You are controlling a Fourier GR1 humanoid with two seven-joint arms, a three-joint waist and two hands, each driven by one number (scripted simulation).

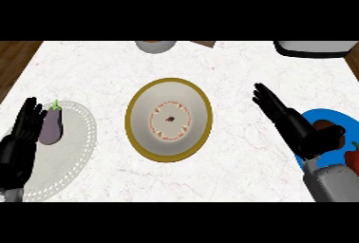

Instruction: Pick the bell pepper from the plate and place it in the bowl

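Head view: the bowl (169, 119), gold-rimmed with a patterned centre, stood in the middle of the white marble counter (231, 66), held nothing, and lay between the two hands, so either could probably reach it. The right hand (291, 124) lay at the inner edge of the blue plate (325, 116), its fingers straight and pressed together, pointing up and to the left, holding nothing; it appeared poised beside the plate, the pick not yet made. The bell pepper (353, 157) showed only as a red sliver at the right edge, on or just beside the blue plate; the right forearm and the picture's border cut most of it off, so its shape and lie could not be made out. A dark reddish patch just behind the hand could not be identified. The left hand (22, 137) rested open, fingers up, at the left edge, just beside an eggplant (51, 125) lying on a pale plate (80, 142). At the far edge, a grey pot (155, 46) and a white appliance (312, 48) were cut off.
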